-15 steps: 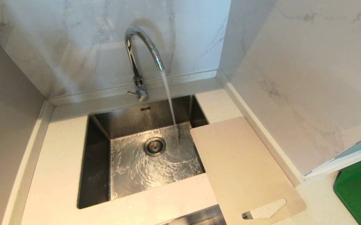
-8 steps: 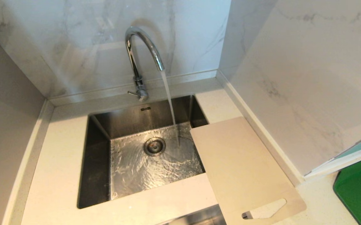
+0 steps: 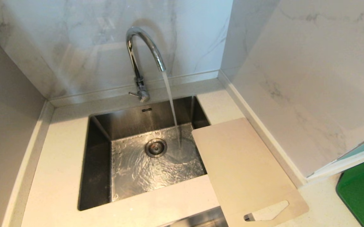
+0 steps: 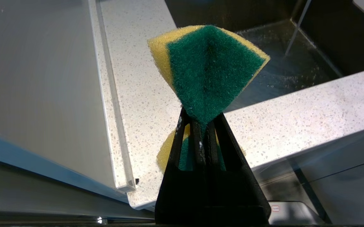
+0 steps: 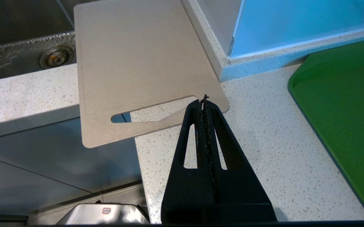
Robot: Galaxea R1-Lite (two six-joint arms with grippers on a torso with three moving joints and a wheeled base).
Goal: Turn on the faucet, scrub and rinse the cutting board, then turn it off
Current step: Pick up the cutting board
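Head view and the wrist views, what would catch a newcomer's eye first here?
Water streams from the tall chrome gooseneck faucet into the steel sink. The pale beige rectangular cutting board lies on the counter at the sink's right edge, one corner over the basin. The left gripper pinches a folded yellow and green scrub sponge above the speckled counter; the right gripper, fingers together and empty, hovers near the board's handle slot.

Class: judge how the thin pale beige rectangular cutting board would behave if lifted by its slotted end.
The thin pale beige rectangular cutting board overhangs the steel sink without sagging, so it is probably stiff. Being thin, it is likely light. Under running water it may turn slippery.
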